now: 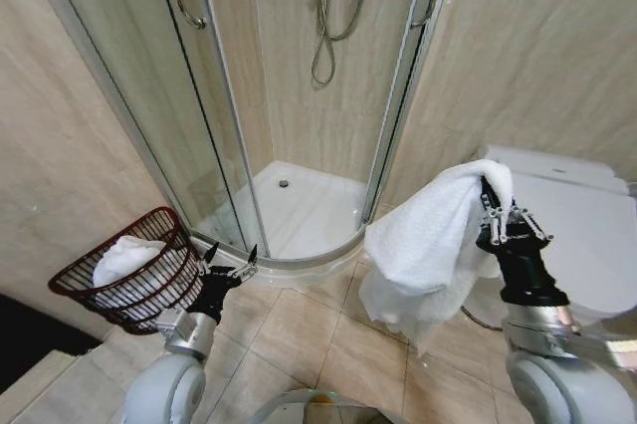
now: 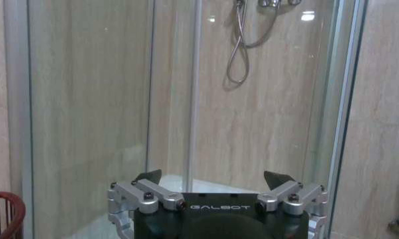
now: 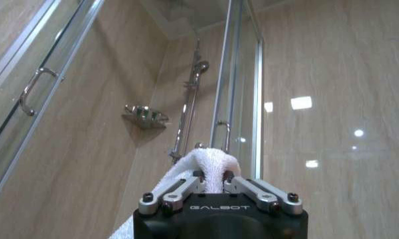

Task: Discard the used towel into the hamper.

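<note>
A white towel [image 1: 428,245] hangs in folds from my right gripper [image 1: 488,195], which is raised on the right in front of the toilet and shut on the towel's top edge [image 3: 209,164]. The hamper [image 1: 134,280], a dark reddish-brown wire basket, stands on the floor at the left by the wall, with another white towel [image 1: 124,257] lying inside. My left gripper [image 1: 231,263] sits low just right of the hamper, open and holding nothing, its fingertips [image 2: 149,175] spread toward the shower glass. A sliver of the hamper rim [image 2: 7,209] shows in the left wrist view.
A corner shower cabin [image 1: 299,145] with curved glass doors and a white tray stands straight ahead. A white toilet [image 1: 587,235] is close behind my right arm. Beige tiled floor [image 1: 299,334] lies open between the two arms. Walls close in at left and right.
</note>
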